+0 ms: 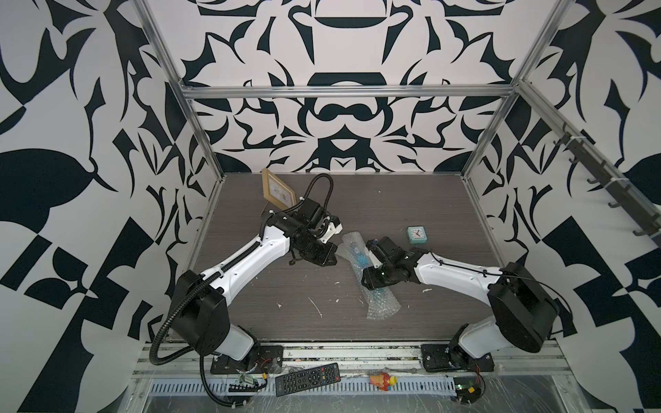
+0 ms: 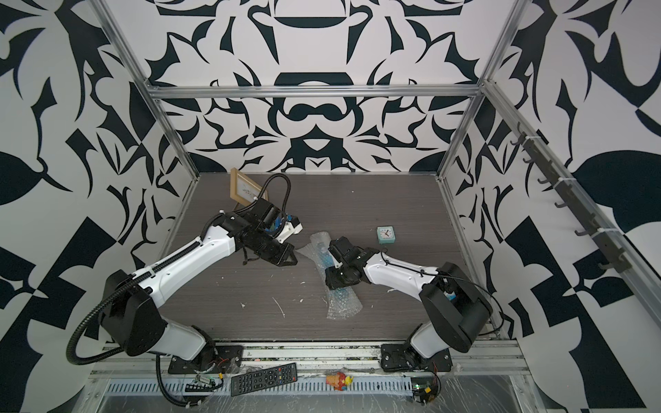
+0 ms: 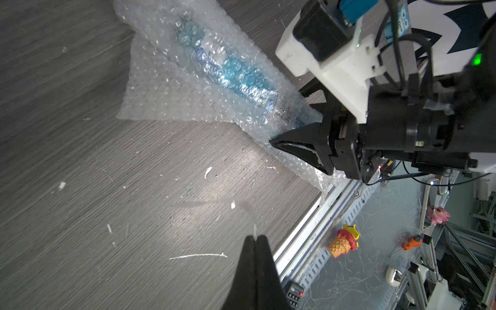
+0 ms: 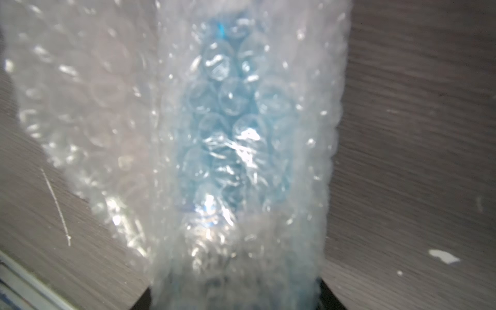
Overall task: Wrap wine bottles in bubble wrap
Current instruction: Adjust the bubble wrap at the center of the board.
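Observation:
The wine bottle (image 1: 359,255) lies on the table rolled inside the bubble wrap (image 1: 382,307), its blue liquid showing through the bubbles in both top views and in the wrist views (image 3: 228,72) (image 4: 230,134). The roll runs from mid-table toward the front edge, and a loose corner of wrap (image 3: 161,94) spreads flat beside it. My right gripper (image 1: 365,279) (image 4: 236,300) is shut across the middle of the wrapped bottle, one dark finger on each side. My left gripper (image 1: 334,254) (image 3: 255,237) is shut with nothing in it, just left of the roll's far end.
A wooden picture frame (image 1: 277,191) stands at the back left, behind my left arm. A small teal clock (image 1: 415,235) sits at the right. White scraps dot the table (image 1: 250,314). Past the front rail lie a remote (image 1: 307,378) and an ice-cream toy (image 1: 384,379).

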Available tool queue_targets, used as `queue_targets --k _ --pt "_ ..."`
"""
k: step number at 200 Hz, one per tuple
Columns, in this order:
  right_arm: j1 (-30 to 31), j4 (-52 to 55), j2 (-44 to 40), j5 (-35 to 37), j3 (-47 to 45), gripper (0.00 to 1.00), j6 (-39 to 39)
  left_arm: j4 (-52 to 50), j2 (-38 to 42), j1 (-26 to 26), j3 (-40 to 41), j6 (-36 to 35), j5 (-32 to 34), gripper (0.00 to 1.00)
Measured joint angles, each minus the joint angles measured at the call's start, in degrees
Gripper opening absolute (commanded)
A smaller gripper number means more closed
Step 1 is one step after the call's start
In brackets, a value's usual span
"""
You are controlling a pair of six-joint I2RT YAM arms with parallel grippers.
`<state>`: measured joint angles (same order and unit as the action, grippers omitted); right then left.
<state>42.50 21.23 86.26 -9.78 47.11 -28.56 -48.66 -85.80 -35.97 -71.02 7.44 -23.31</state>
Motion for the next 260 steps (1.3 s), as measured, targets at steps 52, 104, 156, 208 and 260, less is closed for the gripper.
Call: queue_targets --k 52,104,156,208,260 --pt "0.0 -6.6 -0.9 -6.6 -1.3 0.25 -5.0 -0.6 0.5 0.0 -0.5 0.0 2.3 0.00" --pt "0.0 -15.1 -1.3 -5.1 -7.3 0.40 -7.4 -1.6 0.7 0.0 -0.5 0.0 3.4 0.00" --pt "0.4 -17.0 -1.0 -2.0 -8.2 0.71 -8.7 -2.4 0.7 0.0 -1.9 -0.4 3.6 0.00" --pt "0.4 -11.4 -4.4 4.9 -6.7 0.88 -7.9 -2.7 0.6 0.0 -2.4 -0.4 3.6 0.00" --pt "0.4 -9.0 -5.2 6.4 -4.7 0.52 -6.9 -2.8 0.5 0.0 -2.4 -0.4 3.6 0.00"
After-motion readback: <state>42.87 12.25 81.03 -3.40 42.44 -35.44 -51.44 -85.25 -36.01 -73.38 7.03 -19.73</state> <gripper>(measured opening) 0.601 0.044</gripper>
